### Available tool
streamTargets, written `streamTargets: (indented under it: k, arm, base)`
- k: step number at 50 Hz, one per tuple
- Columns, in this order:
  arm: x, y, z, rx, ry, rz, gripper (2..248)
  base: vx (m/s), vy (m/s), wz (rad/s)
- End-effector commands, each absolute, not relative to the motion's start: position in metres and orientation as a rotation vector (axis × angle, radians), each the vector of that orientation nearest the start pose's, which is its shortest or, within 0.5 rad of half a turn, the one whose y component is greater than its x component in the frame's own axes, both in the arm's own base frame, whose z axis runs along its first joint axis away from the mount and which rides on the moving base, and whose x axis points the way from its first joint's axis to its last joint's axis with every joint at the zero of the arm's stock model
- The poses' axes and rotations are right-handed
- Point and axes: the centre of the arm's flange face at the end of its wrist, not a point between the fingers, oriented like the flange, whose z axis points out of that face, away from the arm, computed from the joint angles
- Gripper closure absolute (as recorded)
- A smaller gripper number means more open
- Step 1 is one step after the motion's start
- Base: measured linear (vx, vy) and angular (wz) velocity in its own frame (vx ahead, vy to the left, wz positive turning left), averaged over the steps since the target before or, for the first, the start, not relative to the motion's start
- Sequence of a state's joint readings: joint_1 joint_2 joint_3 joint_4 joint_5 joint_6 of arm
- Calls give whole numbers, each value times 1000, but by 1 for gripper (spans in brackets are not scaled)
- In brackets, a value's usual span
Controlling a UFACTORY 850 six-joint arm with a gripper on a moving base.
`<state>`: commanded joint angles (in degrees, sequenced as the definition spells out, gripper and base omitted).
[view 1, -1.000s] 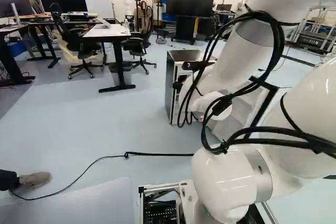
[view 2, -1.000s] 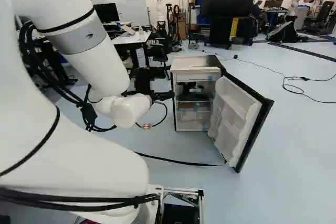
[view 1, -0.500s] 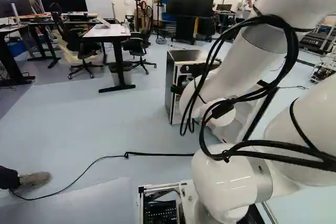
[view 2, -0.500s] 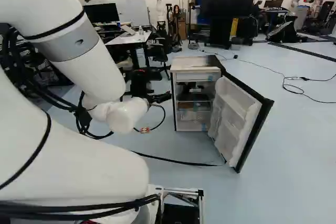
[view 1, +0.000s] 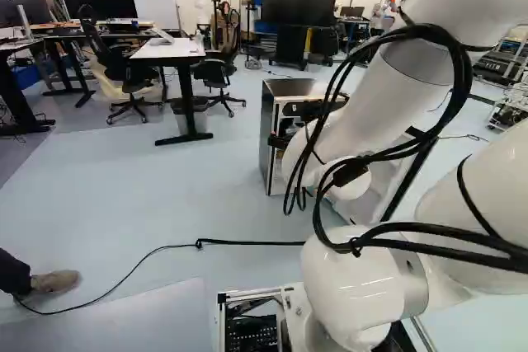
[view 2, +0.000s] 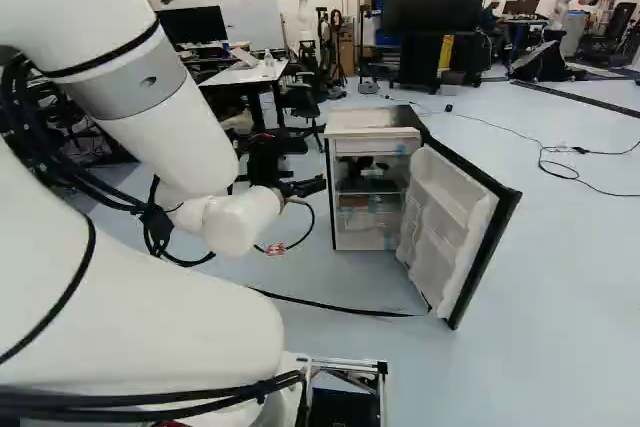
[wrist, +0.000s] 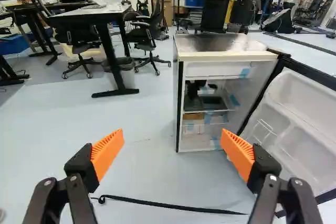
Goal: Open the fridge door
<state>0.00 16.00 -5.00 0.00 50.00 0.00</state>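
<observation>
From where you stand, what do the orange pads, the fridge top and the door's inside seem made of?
The orange pads look like rubber or flexible plastic: matte, with fine ridges. The fridge top seems to be metal or glossy laminate: it throws back blurry reflections. The door's inside looks like white moulded plastic: smooth, with rounded recesses.

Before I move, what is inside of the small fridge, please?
Inside the fridge I see a dark tray, something brown below it, and blue tape. Whatever lies behind the white upper panel is covered.
</observation>
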Motion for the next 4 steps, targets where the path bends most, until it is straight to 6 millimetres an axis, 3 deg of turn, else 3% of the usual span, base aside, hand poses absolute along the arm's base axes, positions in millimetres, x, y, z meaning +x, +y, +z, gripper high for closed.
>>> streamTargets:
  k: [4]
  arm:
    - [270,0,366,-2558,0,-1824,3]
  base:
    - [0,0,0]
